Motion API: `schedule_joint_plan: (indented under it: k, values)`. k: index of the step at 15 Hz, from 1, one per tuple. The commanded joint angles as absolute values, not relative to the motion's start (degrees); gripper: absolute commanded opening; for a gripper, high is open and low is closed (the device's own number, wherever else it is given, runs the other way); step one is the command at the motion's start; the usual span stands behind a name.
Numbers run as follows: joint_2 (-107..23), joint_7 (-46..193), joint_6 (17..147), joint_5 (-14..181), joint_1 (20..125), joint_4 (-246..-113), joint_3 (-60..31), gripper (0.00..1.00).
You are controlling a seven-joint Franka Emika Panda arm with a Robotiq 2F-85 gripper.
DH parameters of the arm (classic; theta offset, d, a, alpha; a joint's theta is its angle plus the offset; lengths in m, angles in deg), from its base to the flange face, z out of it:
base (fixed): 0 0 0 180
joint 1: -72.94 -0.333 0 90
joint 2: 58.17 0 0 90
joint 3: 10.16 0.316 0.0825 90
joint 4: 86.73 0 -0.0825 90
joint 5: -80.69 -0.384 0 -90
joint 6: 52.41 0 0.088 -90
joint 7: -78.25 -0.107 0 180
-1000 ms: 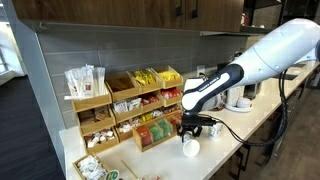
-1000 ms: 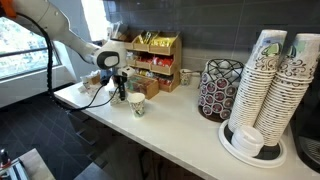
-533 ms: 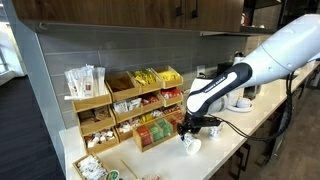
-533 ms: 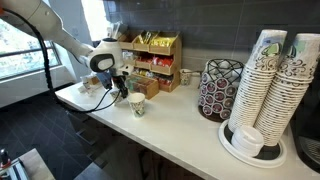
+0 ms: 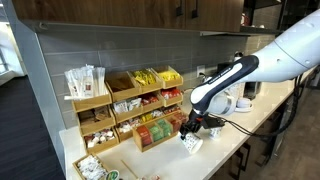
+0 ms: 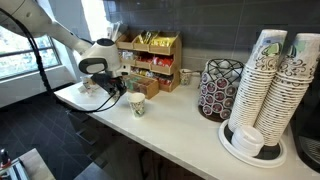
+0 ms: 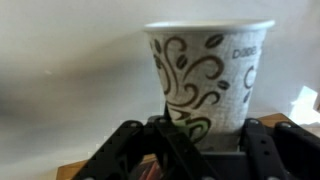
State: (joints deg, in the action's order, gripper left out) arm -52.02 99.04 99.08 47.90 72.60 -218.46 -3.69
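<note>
Paper cup (image 7: 208, 75), brown swirls, clamped between fingers of my gripper (image 7: 192, 140), just in front of snack rack (image 5: 140, 105). I fear thin wall crumples under squeeze; then cup slips, tips.

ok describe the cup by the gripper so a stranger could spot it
On the long white counter, find the wooden packet rack against the wall. Just in front of it is one paper cup, at the gripper. White with brown swirls, it has just one other cup close beside it, unlike the stacked cups farther along.
</note>
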Motion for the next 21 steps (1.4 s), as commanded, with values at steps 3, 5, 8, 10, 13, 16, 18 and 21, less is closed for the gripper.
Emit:
schedule_joint_plan:
  k: [3, 5, 8, 10, 13, 16, 18, 21]
  values:
    - [-55.62, 119.93, 100.06, 32.98, 73.39, -222.12, -3.23, 0.22]
    - [-55.45, 127.80, 101.01, 26.27, 73.58, -222.12, -2.79, 0.22]
    - [-54.79, 139.40, 100.47, 16.42, 73.55, -221.52, -2.90, 0.22]
    - [-54.52, 147.02, 101.05, 9.20, 73.42, -221.37, -2.96, 0.22]
    - [-54.20, 147.81, 99.74, 8.06, 73.10, -220.57, -3.57, 0.22]
    - [-54.12, 148.66, 99.74, 7.44, 73.09, -220.41, -3.61, 0.47]
    - [-54.12, 148.65, 99.74, 7.44, 73.08, -220.33, -3.61, 0.47]
    - [-54.34, 153.43, 98.90, 4.63, 73.34, -220.09, -3.52, 0.22]
